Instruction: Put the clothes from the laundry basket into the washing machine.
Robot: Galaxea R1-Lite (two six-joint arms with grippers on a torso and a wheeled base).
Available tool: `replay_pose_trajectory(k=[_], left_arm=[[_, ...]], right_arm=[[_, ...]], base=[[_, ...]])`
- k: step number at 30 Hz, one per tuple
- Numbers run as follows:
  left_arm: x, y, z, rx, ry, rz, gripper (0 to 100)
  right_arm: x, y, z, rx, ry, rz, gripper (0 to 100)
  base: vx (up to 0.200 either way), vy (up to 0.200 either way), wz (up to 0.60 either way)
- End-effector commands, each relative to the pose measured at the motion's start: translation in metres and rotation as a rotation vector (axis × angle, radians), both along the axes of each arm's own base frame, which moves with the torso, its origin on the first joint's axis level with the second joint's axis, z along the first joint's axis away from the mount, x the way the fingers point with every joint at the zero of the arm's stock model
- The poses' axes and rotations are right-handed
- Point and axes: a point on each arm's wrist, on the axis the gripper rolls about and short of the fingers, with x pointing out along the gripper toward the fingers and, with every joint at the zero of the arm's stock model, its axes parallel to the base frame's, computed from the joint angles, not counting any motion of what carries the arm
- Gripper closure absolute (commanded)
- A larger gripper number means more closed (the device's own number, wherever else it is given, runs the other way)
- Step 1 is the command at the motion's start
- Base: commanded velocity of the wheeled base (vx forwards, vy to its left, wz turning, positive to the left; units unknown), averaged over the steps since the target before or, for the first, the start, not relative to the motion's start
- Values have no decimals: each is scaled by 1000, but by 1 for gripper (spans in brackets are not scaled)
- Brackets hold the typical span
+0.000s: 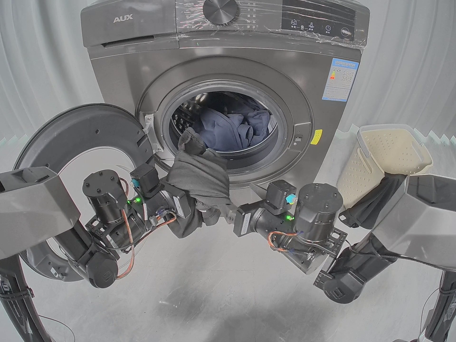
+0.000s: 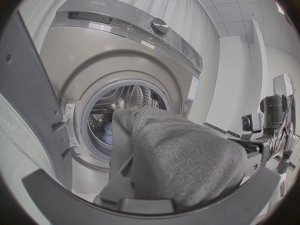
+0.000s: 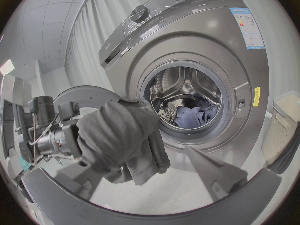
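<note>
At the mouth of the washing machine (image 1: 223,67), seven o'clock on its rim, the left gripper (image 1: 197,191) is clamped on a bunched grey garment (image 1: 202,174), held high, likely to clear the lip. The right gripper (image 1: 228,212), jaws spread and empty, sits at the bundle's five o'clock. Blue clothes (image 1: 228,129) lie inside. The laundry basket (image 1: 389,157) stands at three o'clock.

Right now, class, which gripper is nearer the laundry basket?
Right. The right gripper is on the laundry basket side of the grey garment; the left gripper, holding that garment, lies beyond it, toward the open door.
</note>
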Motion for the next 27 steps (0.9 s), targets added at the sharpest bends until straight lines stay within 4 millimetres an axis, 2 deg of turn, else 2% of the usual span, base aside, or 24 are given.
replay_pose_trajectory(k=[1,3,6,10,15,18,19,21,27], left_arm=[[-23,10,15,-3,-11,-8,100],[-33,15,19,-2,-10,-8,100],[-47,19,23,-1,-7,-17,100],[-58,20,23,9,0,-27,100],[-64,24,21,22,11,-20,100],[-69,29,23,21,9,-11,100],[-69,29,23,21,9,-11,100],[-73,31,25,20,7,-11,100],[-74,28,19,33,31,-26,100]], right_arm=[[-22,-28,18,-32,-18,30,0],[-30,-42,21,-61,-31,67,0],[-45,-61,14,-123,-11,106,0],[-57,-73,2,-154,28,106,0],[-48,-85,10,-112,-7,48,0],[-45,-103,19,-85,-17,-13,0],[-45,-103,19,-85,-17,-13,0],[-38,-116,17,-83,0,-63,0],[-40,-118,13,-91,17,-64,0]], base=[[0,0,0],[0,0,0],[0,0,0],[0,0,0],[0,0,0],[0,0,0],[0,0,0],[0,0,0],[0,0,0]])
